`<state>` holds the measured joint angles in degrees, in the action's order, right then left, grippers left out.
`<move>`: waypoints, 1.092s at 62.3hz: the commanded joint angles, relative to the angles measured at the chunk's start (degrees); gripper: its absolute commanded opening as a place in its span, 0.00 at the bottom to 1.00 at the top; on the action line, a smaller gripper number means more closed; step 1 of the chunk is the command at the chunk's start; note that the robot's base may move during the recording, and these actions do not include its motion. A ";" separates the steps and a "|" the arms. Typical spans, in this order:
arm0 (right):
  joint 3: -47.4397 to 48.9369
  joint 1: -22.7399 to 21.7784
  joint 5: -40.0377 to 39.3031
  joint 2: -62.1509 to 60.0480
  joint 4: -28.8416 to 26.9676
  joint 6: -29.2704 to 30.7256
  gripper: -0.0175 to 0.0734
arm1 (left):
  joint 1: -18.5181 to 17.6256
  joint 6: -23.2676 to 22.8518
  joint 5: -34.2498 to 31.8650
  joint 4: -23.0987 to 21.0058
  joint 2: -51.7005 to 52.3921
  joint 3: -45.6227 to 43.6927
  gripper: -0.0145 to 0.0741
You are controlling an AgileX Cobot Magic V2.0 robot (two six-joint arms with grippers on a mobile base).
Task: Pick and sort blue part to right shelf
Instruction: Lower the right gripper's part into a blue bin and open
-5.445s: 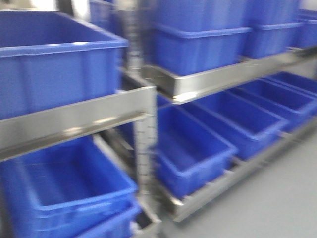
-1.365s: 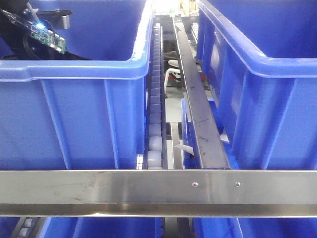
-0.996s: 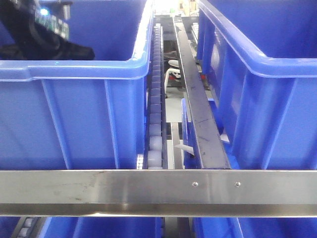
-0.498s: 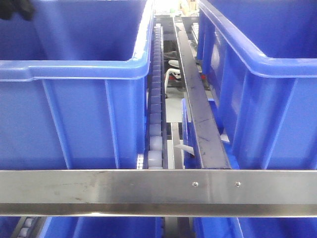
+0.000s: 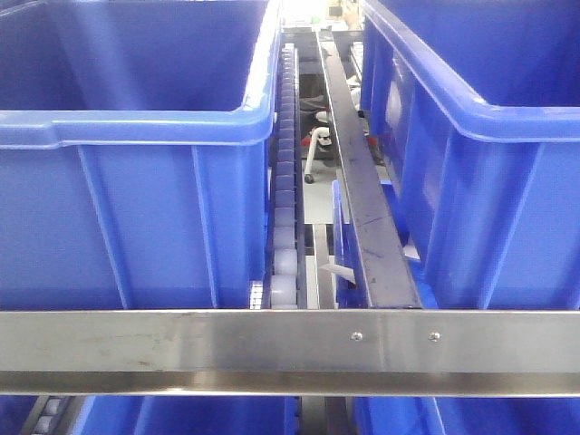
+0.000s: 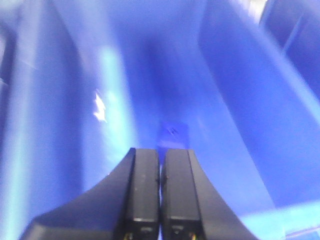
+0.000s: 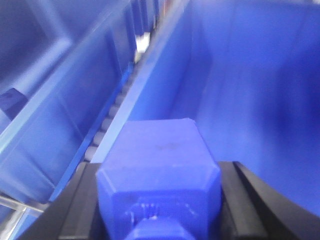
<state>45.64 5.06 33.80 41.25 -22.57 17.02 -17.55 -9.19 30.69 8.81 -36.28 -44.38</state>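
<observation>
A chunky blue part [image 7: 157, 155] fills the right wrist view, and my right gripper [image 7: 159, 172] is shut on it, with a dark finger showing on each side. It hangs over the open inside of a large blue bin [image 7: 250, 75]. In the left wrist view my left gripper [image 6: 160, 151] is shut with nothing between its fingers, inside another blue bin [image 6: 235, 100]. A small blue block [image 6: 173, 133] lies on that bin's floor just past the fingertips. The right shelf [image 5: 272, 340] shows its steel front rail with two screws in the front view, where neither gripper appears.
Two large blue bins [image 5: 136, 208] [image 5: 489, 181] stand on the shelf. Between them run a blue roller strip [image 5: 285, 181] and a dark rail [image 5: 358, 199]. More blue bins sit below the front rail. The roller strip [image 7: 107, 125] also shows left of the held part.
In the front view, the black arm with a circuit board over the left bin's far corner has risen out of the frame. The shelf and bins have not moved.
</observation>
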 commanded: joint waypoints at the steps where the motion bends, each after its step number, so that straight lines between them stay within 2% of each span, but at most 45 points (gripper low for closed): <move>1: 6.70 -0.10 -1.62 6.48 -1.20 -0.47 0.41 | -0.19 -0.20 -4.67 1.68 4.56 0.39 0.30; 10: 15.48 -1.62 1.02 17.94 1.58 -0.47 0.40 | -0.19 -0.20 -3.89 2.06 10.93 3.52 0.30; 21: 23.63 -8.70 5.18 29.62 3.68 -0.47 0.40 | -0.19 -0.20 1.02 1.60 14.82 4.39 0.30; 22: 25.01 -10.59 5.34 32.45 4.39 -0.47 0.40 | -0.19 -0.20 2.15 1.52 15.43 4.39 0.30; 27: 26.62 -12.10 5.13 37.16 6.13 -0.47 0.40 | -0.19 -0.20 2.58 0.80 16.44 4.39 0.30; 33: 28.31 -12.29 4.44 43.45 8.26 -0.47 0.40 | -0.19 -0.20 2.58 -0.71 17.32 4.39 0.30; 44: 30.25 -11.82 3.08 52.31 8.33 -0.47 0.40 | -0.19 -0.20 2.58 -2.59 17.53 4.39 0.30; 62: 31.71 -11.82 1.89 59.51 8.42 -0.42 0.41 | -0.19 -0.20 2.25 -2.62 17.53 4.39 0.30; 66: 31.71 -11.82 1.88 59.60 8.46 -0.42 0.43 | -0.19 -0.20 2.25 -2.62 17.53 4.39 0.30; 68: 31.71 -11.82 1.83 59.60 8.46 -0.42 0.48 | -0.19 -0.20 2.25 -2.62 17.53 4.39 0.30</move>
<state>75.22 -6.80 38.53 103.60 -13.98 16.53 -17.55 -9.19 37.90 6.41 -18.19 -38.56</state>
